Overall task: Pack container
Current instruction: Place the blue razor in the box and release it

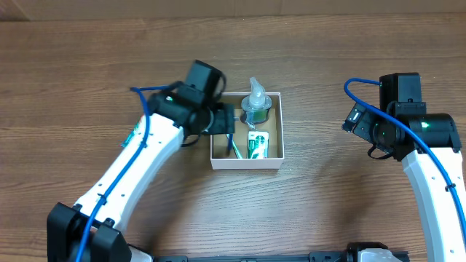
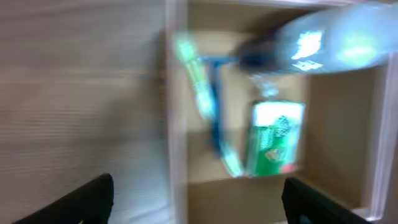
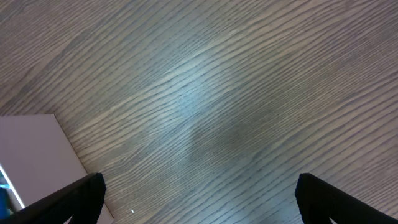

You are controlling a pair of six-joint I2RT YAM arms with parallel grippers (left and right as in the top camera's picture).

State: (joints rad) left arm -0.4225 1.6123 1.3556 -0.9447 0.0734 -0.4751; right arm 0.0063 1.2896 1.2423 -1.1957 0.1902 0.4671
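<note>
Since the container (image 1: 245,162), sitting mid-bench about halfway between the left and right edges, already holds a clear pump bottle (image 1: 255,104), a green packet (image 1: 256,145), a green toothbrush and a blue razor, the packing looks close to finished. One loose green toiletry shows on the bench to its left. The left gripper (image 1: 226,120) hangs over the box's left wall. Its wrist camera, though blurred, shows its fingers (image 2: 87,199) spread wide with nothing between them, so the step in hand appears to be a release, or a lift clear of the box. The next move probably calls for raising that arm straight up so that it clips neither the wall nor the bottle. The right gripper (image 1: 356,120) hovers toward the right edge, well apart from the box, its fingers (image 3: 81,196) wide over bare bench. Only the overhead view shows both arms and all four packed items at once. The right wrist view also shows a corner of the box's white wall from outside.
</note>
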